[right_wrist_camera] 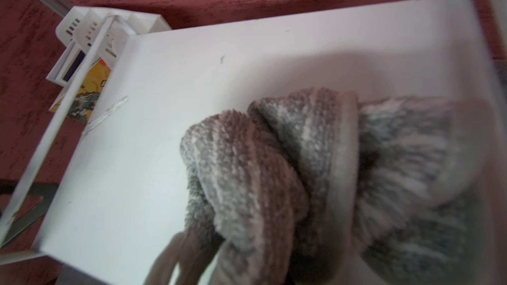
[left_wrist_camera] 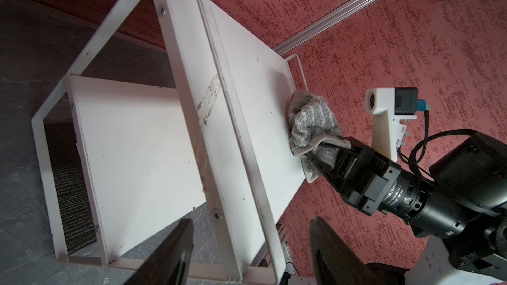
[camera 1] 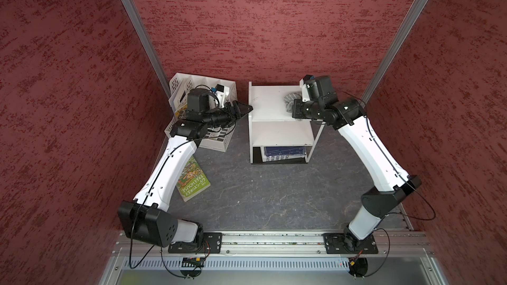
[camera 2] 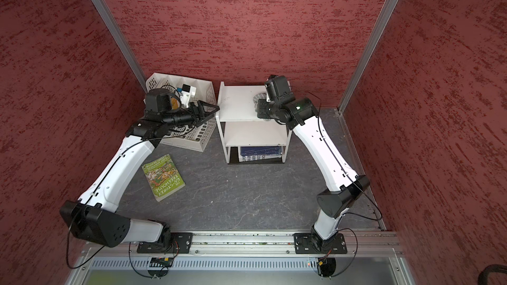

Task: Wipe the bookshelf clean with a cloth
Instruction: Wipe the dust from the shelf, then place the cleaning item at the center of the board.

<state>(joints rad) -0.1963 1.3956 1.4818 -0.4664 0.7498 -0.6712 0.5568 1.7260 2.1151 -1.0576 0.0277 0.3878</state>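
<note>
Table (camera 1: 260, 193) (camera 2: 247, 201): dark grey, marbled surface lying under both sets of fingers (red walls close it in on three sides).
Bookshelf (camera 1: 269, 102) (camera 2: 236, 102) (left_wrist_camera: 142, 143) (right_wrist_camera: 192, 78): white three-tier unit standing upright on the table between the two grippers; the right fingers are over one end of its top board, the left fingers are just off the opposite end.
File rack (camera 1: 219, 143) (camera 2: 203, 132): white perforated rack behind and beneath the left fingers, on the side away from the bookshelf.
Green book (camera 1: 192, 185) (camera 2: 164, 178): lies flat on the table, well back from the left fingers, beside that arm's forearm.
Blue book (camera 1: 285, 153) (camera 2: 260, 152): flat on the lowest tier, two boards below the right fingers.
Left gripper (camera 1: 245, 111) (camera 2: 212, 111) (left_wrist_camera: 251, 219): fingers spread wide apart and empty, tips close to the bookshelf's side edge (contact cannot be told).
Right gripper (left_wrist_camera: 323, 154): fingers clamped on the cloth, pointing down onto the top board.
Cloth (camera 1: 290, 98) (camera 2: 259, 97) (left_wrist_camera: 310, 122) (right_wrist_camera: 274, 165): grey-and-white striped, bunched around the right fingers and resting on the top board, far from the left fingers.
Scuffed patch (left_wrist_camera: 208, 97) (right_wrist_camera: 109, 111): worn mark on the top board's end nearest the left fingers.
</note>
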